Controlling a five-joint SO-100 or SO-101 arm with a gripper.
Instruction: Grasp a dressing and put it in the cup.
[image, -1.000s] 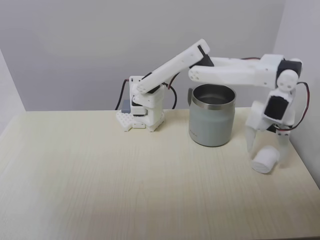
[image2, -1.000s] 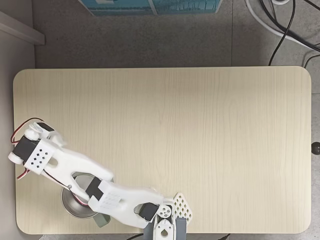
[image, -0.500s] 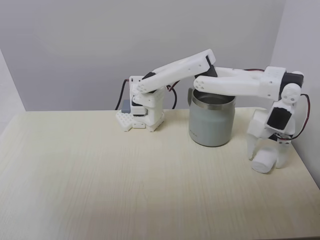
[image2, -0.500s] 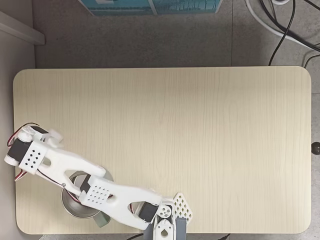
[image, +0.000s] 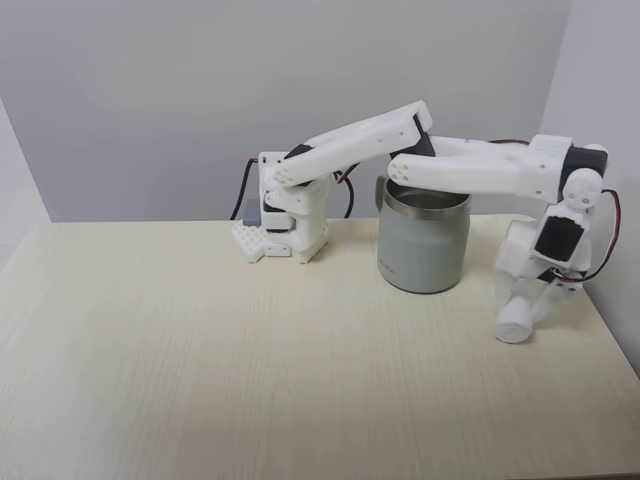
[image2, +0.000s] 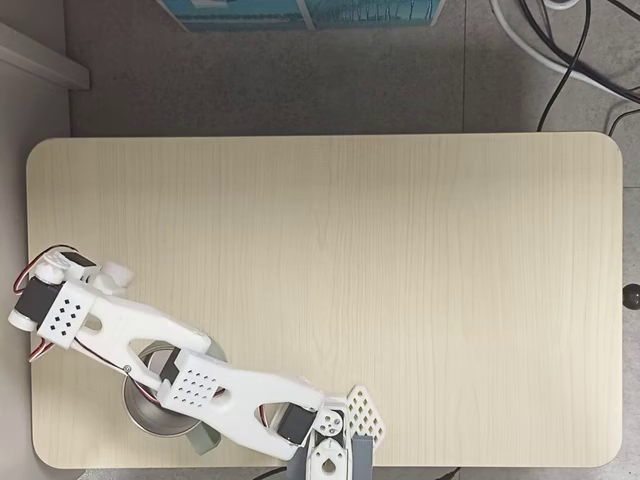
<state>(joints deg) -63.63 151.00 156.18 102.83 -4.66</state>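
- In the front fixed view the left part of the pale wooden table (image: 170, 370) lies bare from the near edge back to the grey wall (image: 200, 90), with open room for moving.
- The arm's base (image: 282, 222) stands at the far edge, left of the table's middle, with red and black wires behind it.
- From the base the upper arm (image: 350, 142) rises to the right, and the forearm (image: 470, 168) runs on rightward, passing over the far rim of the cup (image: 423, 243).
- The cup stands upright right of centre, near the far edge; its steel rim shows under the forearm.
- Right of the cup the gripper (image: 525, 310) points down, close to the table's right edge and to the white side wall (image: 600, 110); little room is left there.
- The dressing (image: 514, 322) sits low between the fingers, its round end turned toward the camera, just beside the cup but apart from it; the jaws look pressed in on it, pinching the roll. I cannot tell whether it touches the table.
- In the top fixed view the arm crosses the cup (image2: 150, 415) at the lower left corner, the dressing (image2: 115, 274) shows by the wrist near the left edge, and most of the table (image2: 400, 280) is bare.
- Beyond the table lie grey floor (image2: 300, 80), black cables (image2: 570, 50) at upper right and a blue box (image2: 300, 12) at the top edge.
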